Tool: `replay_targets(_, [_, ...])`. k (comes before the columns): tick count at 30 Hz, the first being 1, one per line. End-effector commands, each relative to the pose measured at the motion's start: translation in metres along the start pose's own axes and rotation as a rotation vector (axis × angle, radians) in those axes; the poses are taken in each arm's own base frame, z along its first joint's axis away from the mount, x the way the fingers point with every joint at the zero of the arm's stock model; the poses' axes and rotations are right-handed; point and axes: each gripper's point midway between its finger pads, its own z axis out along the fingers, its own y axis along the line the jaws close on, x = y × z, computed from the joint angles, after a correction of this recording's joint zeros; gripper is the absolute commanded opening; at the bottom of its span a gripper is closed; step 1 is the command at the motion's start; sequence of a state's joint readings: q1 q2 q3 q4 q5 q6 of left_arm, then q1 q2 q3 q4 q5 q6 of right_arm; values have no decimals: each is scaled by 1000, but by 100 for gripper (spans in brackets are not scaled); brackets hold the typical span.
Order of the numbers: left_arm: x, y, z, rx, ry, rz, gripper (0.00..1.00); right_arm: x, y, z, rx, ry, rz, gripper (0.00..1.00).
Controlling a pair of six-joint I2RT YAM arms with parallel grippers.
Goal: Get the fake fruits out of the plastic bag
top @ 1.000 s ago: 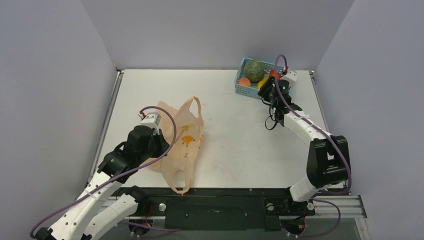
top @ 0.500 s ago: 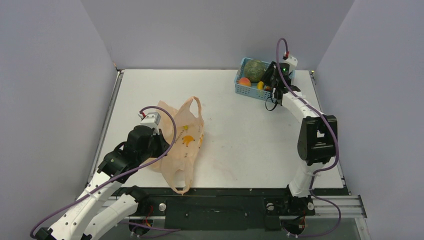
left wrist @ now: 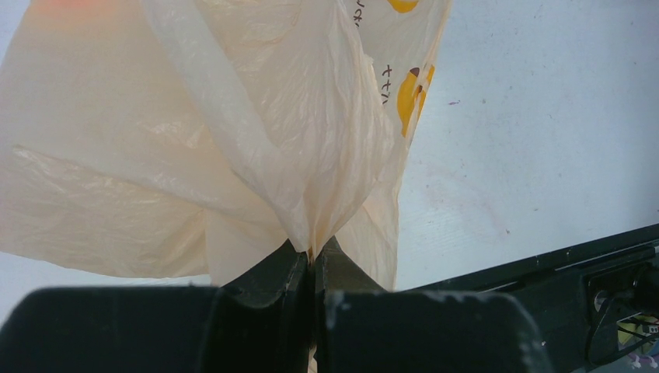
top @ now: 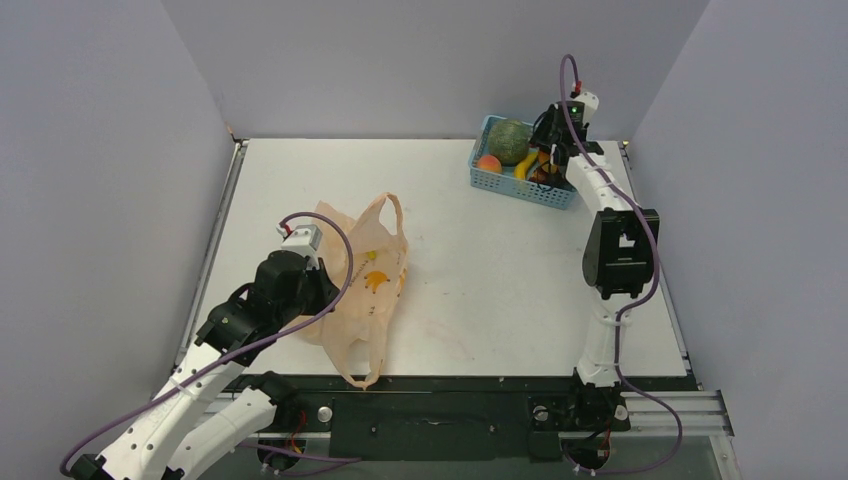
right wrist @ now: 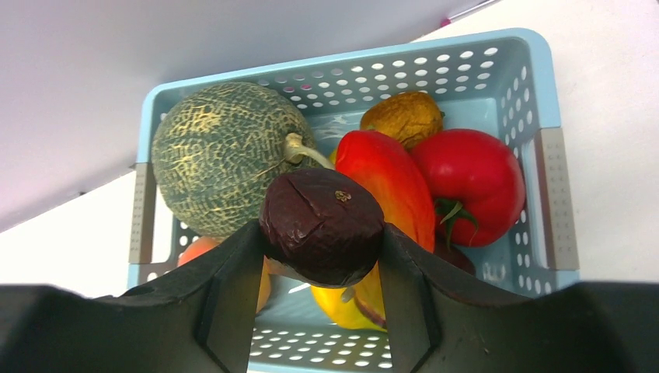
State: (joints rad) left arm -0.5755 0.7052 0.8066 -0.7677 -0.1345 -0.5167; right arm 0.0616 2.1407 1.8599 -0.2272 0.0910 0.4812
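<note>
The left gripper (left wrist: 313, 264) had its two fingers pressed fully together, with a pinch of the plastic bag (left wrist: 194, 140) caught between their tips. From that pinch the thin, crinkled film fanned up and away from the fingers. Most of it spread to their left, while a narrower fold to their right carried the orange printed marks (left wrist: 408, 93). Past that fold, right of the fingers, lay the white table (left wrist: 544, 116), faintly scuffed. From above, the bag lay slumped on the table just ahead of the fingers. One loop handle (top: 360, 372) trailed back past them toward the near edge.

Far across the table, the right gripper (right wrist: 322, 231) hung over a pale blue basket (right wrist: 513, 70). Its fingers were spread about halfway and clamped on the dark maroon plum (right wrist: 319, 206), one finger against each side. The plum was held above the basket's contents; whether it touched the fruit beneath could not be told.

Below the plum, between the fingers, a piece of the yellow banana (right wrist: 338, 305) showed. A peach-coloured fruit (right wrist: 198, 249) sat against the outside of the left finger, mostly hidden by it. Just beyond the right finger lay the red-yellow mango (right wrist: 392, 183), with a red round fruit (right wrist: 466, 179) to its right, green stem showing. Beyond the left finger the big dull-green melon (right wrist: 221, 155) filled that side of the basket. Farthest from the fingers, a wrinkled yellow-brown fruit (right wrist: 402, 116) sat near the back wall.
</note>
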Motion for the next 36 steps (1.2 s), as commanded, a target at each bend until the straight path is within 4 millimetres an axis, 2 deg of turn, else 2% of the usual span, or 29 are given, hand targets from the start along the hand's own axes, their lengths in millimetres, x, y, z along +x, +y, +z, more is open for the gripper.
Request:
replay_targets(1, [-11,-7,-4,22,-34,0,0,-11,0,0,2,10,-72,45])
replay_targets(7, [-11,-7,-4,21,-33,-1,0,-6,-9,7,44,20,-119,70])
replay_targets(11, [-11,-7,-3,20,-31,-1,0,-1,-16,11,79,30,-148,80])
replay_targets(22, [-10,-6,-3,13,-28,-2,0,-20,-7,-5,82,-3,-205,84])
replay_targets(32, [-10,-7,-5,15,-34,-1,0,-14,16,-14,84,-10,-279,86])
replay_targets(36, [-10,-8,-6,16,-36,1,0,-17,29,-20,74,-26,-299,87])
